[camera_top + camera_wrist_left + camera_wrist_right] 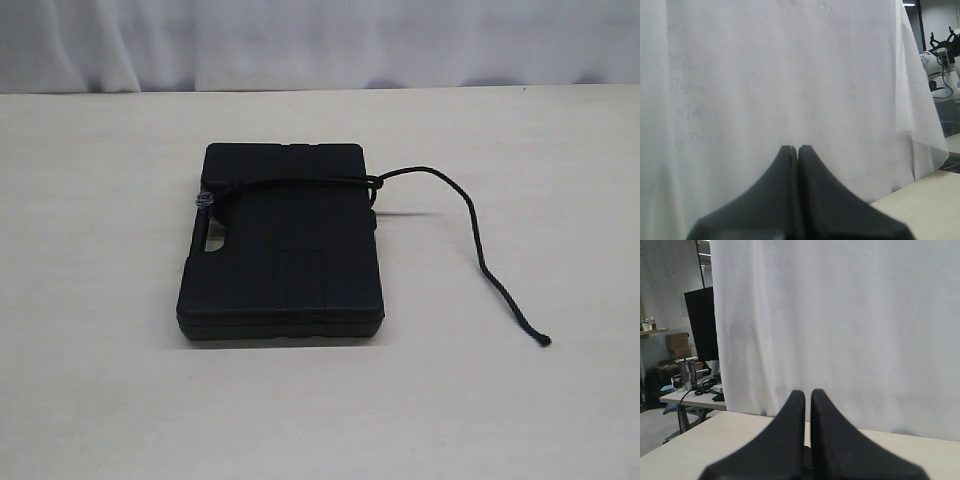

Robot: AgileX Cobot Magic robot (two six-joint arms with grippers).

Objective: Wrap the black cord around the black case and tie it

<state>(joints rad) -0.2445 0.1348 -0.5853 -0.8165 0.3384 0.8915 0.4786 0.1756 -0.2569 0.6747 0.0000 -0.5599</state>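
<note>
Left pincer (pixel 798 149) and right pincer (pixel 808 392) closed, empty, before white curtain (pixel 765 75); black cord (pixel 478 240) across black case (pixel 285 265).

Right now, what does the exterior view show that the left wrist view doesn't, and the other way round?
Only the exterior view shows the black case lying flat on the table, with the black cord crossing it near its far end and a loose end trailing off to the right. Only the left wrist view shows the left gripper, its jaws shut and empty, plus some of the room beyond the edge of the white curtain. Both show that curtain and the table.
</note>
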